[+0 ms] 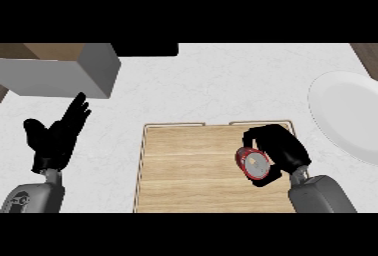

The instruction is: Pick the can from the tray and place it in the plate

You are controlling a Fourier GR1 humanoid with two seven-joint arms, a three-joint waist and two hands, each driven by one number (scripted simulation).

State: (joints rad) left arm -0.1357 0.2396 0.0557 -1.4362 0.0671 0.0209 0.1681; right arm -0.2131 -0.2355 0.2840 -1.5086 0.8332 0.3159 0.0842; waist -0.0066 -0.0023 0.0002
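Observation:
A red can (253, 164) with a silver top is held tilted over the right part of the wooden tray (192, 170). My right hand (281, 147) is curled round the can from its right side, fingers over the far edge and thumb below it. The white plate (347, 112) lies on the counter to the right of the tray, partly cut by the view's edge. At the left of the view my left hand (57, 135) rests open with fingers up, away from the tray.
A grey box-like appliance (63, 75) stands at the back left, with a brown block (55, 50) behind it. A dark object (148, 49) sits at the back edge. White marbled counter surrounds the tray.

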